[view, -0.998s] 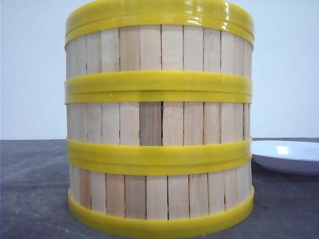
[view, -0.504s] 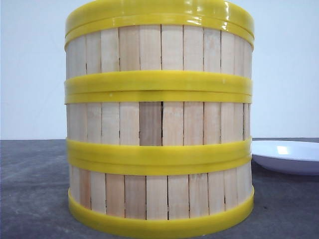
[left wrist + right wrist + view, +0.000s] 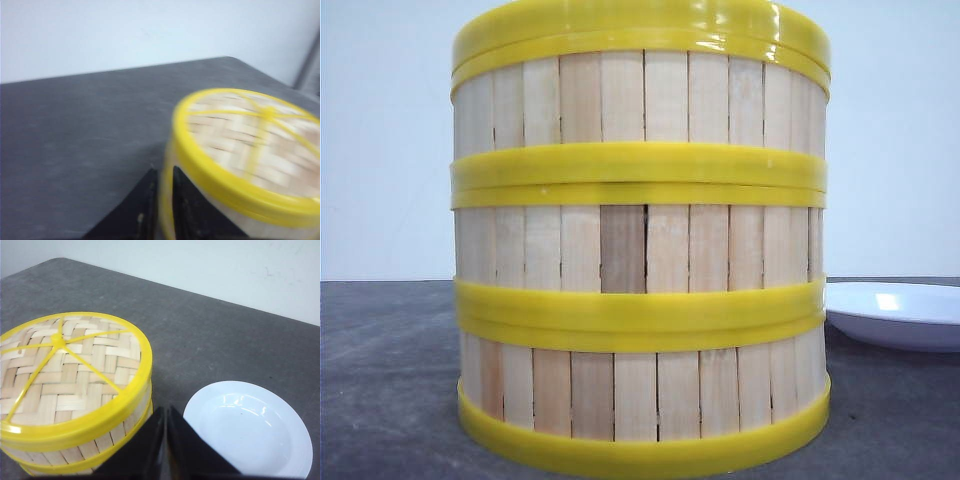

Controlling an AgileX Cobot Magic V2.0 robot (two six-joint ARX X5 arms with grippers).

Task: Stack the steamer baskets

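Observation:
Three steamer baskets stand stacked in one column and fill the front view: the top one (image 3: 640, 95), the middle one (image 3: 640, 245) and the bottom one (image 3: 640, 390), their yellow rims meeting. No gripper shows in that view. The left wrist view is blurred. My left gripper (image 3: 161, 172) hangs beside the stack's wall (image 3: 240, 155), its fingers a narrow gap apart with the yellow rim showing through it. My right gripper (image 3: 165, 410) is shut and empty, between the stack (image 3: 70, 385) and the plate. The top basket shows woven bamboo with yellow spokes.
A white plate (image 3: 900, 312) lies on the dark grey table (image 3: 380, 380) just right of the stack; it sits close to my right fingers (image 3: 250, 430). A pale wall stands behind the table.
The stack and plate stand the same in the front view across all three frames.

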